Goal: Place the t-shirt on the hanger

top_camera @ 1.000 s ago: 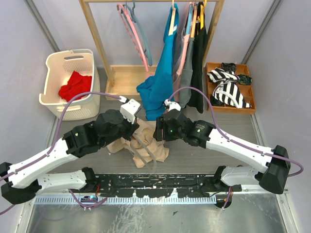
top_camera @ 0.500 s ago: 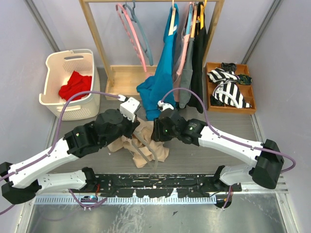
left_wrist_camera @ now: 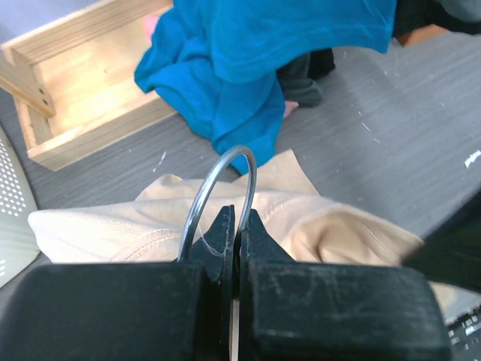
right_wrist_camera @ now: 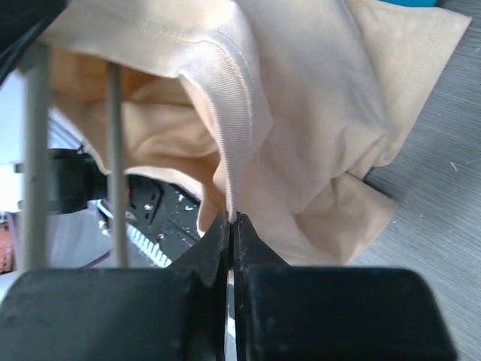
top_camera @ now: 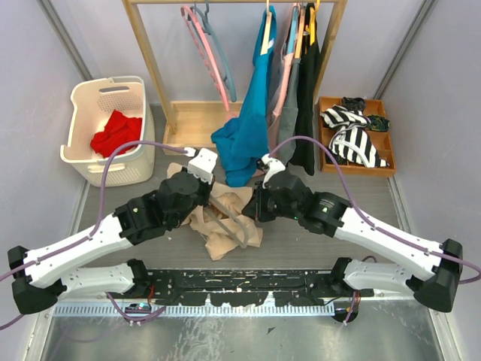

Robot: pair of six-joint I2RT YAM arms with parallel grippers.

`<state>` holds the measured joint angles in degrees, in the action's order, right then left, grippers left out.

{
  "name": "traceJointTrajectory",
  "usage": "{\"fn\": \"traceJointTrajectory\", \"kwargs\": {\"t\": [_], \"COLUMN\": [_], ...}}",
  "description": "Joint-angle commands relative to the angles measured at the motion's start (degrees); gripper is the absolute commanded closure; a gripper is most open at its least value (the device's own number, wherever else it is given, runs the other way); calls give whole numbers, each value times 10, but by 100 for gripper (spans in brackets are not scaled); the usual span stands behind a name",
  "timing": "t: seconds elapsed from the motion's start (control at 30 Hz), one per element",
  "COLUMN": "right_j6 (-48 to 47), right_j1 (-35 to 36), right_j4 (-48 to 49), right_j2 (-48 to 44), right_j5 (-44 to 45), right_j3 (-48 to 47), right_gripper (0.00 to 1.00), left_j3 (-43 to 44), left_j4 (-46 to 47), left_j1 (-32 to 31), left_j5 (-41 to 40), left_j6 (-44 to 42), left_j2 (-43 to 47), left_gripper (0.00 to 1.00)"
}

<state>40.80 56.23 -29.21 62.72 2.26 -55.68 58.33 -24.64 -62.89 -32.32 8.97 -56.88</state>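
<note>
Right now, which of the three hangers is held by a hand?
The pale grey hanger: its hook is clamped in the left hand. The pink hanger and the blue-grey hanger hang on the wooden rack, untouched.

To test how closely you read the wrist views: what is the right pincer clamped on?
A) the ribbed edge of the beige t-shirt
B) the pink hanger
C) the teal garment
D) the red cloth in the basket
A: in the right wrist view, the right pincer is shut on a ribbed edge of the beige t-shirt.
</note>
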Motion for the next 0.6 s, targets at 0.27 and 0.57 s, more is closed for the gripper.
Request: {"fn": "traceJointTrajectory", "kwargs": {"t": [0.27,0.57], "right_j6": [23,38], "right_j1": [21,21], "right_j4": [-11,-10], "right_j2": [-96,-159], "right_j5": [-40,-63], "right_j3": [19,42], "right_gripper": [99,99], "left_j3": [-9,-23], "left_j4": [178,248], "left_j1": [0,6], "left_j5": [-150,-198], "left_j6": [-80,-118], "left_j2": [-40,-26], "left_gripper": [100,100]}}
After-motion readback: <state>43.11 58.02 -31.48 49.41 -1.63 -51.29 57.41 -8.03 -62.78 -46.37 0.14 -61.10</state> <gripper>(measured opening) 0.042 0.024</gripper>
